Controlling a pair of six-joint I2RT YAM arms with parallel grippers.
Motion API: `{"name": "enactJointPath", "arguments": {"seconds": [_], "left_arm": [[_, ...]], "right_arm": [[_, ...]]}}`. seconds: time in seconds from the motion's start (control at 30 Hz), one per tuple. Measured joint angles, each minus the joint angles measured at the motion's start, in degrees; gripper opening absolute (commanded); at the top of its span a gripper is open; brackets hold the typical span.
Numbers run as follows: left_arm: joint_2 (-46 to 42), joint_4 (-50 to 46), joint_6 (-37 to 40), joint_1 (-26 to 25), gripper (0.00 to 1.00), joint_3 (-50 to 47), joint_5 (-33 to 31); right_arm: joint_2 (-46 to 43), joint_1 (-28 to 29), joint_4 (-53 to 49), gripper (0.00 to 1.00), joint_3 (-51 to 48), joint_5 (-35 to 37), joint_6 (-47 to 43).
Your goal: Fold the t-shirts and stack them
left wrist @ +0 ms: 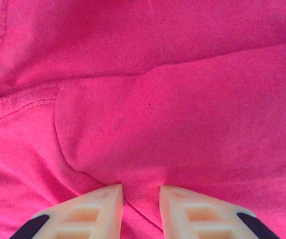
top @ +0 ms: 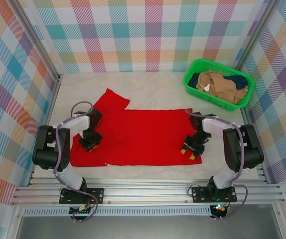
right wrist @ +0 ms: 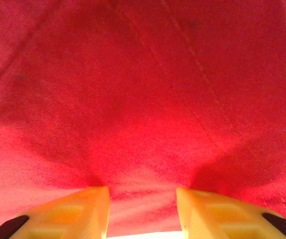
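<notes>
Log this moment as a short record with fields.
spread shirt: red t-shirt, flat on the table, sleeve out far left
left claw: down near its left edge, cloth between the fingers
right claw: down at its near right corner, cloth between the fingers
grip: unclear for both
basket: green basket, far right, holding tan shirt and navy shirt

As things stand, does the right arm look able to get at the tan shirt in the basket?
Probably not yet: the right gripper is down over the red shirt. The tan shirt lies uncovered in the basket, on the same side.
</notes>
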Motion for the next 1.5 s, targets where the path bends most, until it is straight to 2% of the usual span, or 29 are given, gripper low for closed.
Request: {"name": "enactJointPath", "arguments": {"seconds": [0.13, 0.27, 0.4, 0.53, 0.63, 0.77, 0.9, 1.03, 1.27, 1.5], "left_arm": [[-0.46, -1.31, -0.09, 0.98, 0.3, -0.68, -1.03], [-0.48, -2.78, 1.11, 1.07, 0.4, 1.81, -2.1], [-1.81, -3.19, 3.69, 1.11, 0.52, 10.69, -2.25], [-1.18, -1.36, 6.64, 1.57, 0.54, 22.18, 0.22], [4.22, 0.46, 8.59, 2.43, 0.54, 32.2, 2.84], [14.38, 4.07, 9.68, 4.46, 0.53, 42.1, 7.48], [24.13, 5.01, 11.15, 6.1, 0.51, 51.12, 9.9], [30.08, 5.38, 12.07, 6.86, 0.51, 57.24, 10.93], [35.26, 6.51, 13.07, 6.91, 0.51, 64.0, 11.41], [39.74, 7.15, 14.73, 6.88, 0.53, 67.89, 11.34]], "right_arm": [[0.22, 2.62, -0.9, 0.42, 0.0, -0.85, 0.76], [-3.06, 3.74, -1.46, 0.5, 0.39, 1.36, 1.73], [-11.41, 3.52, -1.01, 0.51, 5.27, 8.39, 1.11], [-13.44, 1.62, 6.08, 0.51, 10.95, 16.13, 0.04], [-9.03, -0.52, 13.05, 0.48, 13.46, 21.49, -0.52], [2.36, -2.29, 19.08, 0.47, 19.93, 25.86, -2.14], [12.59, -2.47, 23.17, 0.44, 27.39, 26.8, -4.31], [18.91, -2.69, 22.64, 0.43, 32.94, 26.77, -5.05], [22.4, -2.91, 19.17, 0.44, 35.23, 27.45, -4.98], [26.21, -3.1, 16.48, 0.31, 38.42, 26.95, -4.55]]}}
